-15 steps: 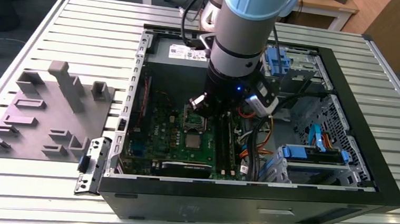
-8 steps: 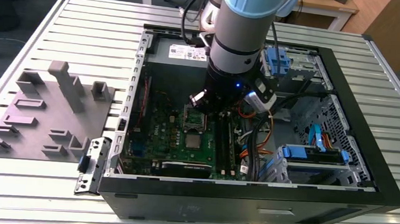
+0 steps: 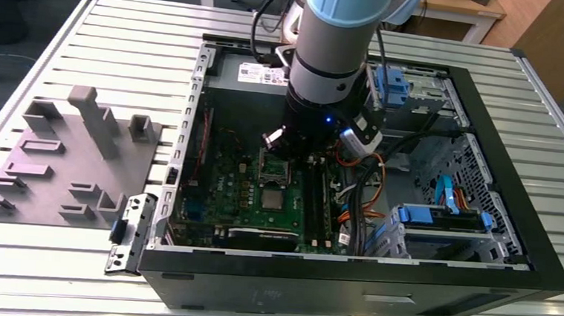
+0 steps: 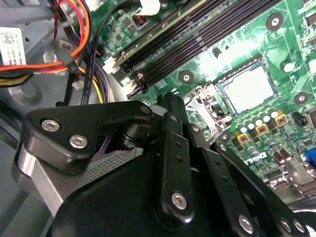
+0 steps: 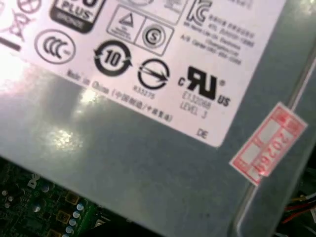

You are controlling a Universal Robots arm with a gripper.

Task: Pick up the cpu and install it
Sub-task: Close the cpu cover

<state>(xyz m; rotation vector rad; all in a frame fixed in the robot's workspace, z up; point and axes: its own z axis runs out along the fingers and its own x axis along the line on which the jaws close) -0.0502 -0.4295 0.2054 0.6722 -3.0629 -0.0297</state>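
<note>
slatted table (image 3: pixel 36 260), open pc case (image 3: pixel 353 282); cpu (image 4: pixel 247 91) on motherboard (image 4: pixel 232 34), gripper (image 4: pixel 170 101) near.

One robot arm (image 3: pixel 330 49), one open computer case (image 3: pixel 353 286), one green motherboard (image 3: pixel 222 191), one cpu (image 4: pixel 247 89), two blue drive brackets (image 3: pixel 442 216), one grey tray (image 3: pixel 52 179). On the grey metal box (image 5: pixel 148 168): one white label (image 5: pixel 148 49), one red-and-white sticker (image 5: pixel 269 143).

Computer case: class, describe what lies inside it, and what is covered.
A green board with the cpu lying flat on it, plus cables. The arm hides the board directly beneath it.
</note>
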